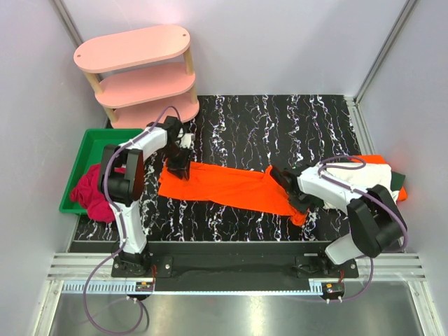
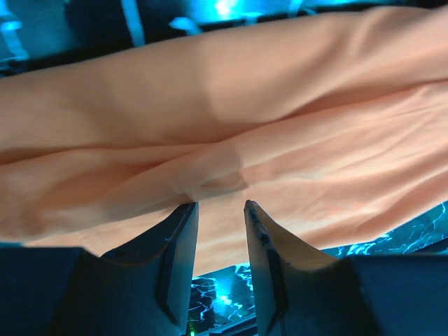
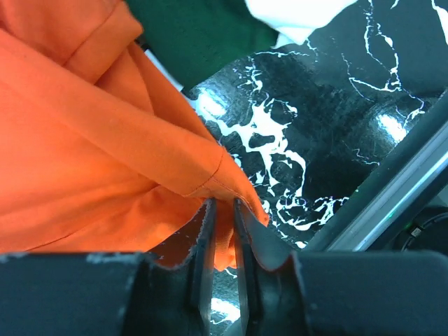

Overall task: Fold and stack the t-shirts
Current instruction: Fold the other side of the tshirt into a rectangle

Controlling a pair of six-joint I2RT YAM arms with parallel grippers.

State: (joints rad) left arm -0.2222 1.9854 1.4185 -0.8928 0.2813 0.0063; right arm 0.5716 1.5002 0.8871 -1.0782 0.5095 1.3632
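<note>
From above, a soft orange shirt (image 1: 224,183) lies as a long band across the black marbled counter (image 1: 266,126), with the left end effector (image 1: 178,166) and right end effector (image 1: 294,199) at its ends. Left wrist: fingers (image 2: 175,259) part-spread at puckered cloth, grip unclear. Right wrist: fingers (image 3: 203,252) pinch its stitched hem, near a green shirt (image 3: 196,35).

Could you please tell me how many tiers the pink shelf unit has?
3: the top tier, the middle tier under it, and the bottom tier lowest; none appears hidden.
</note>
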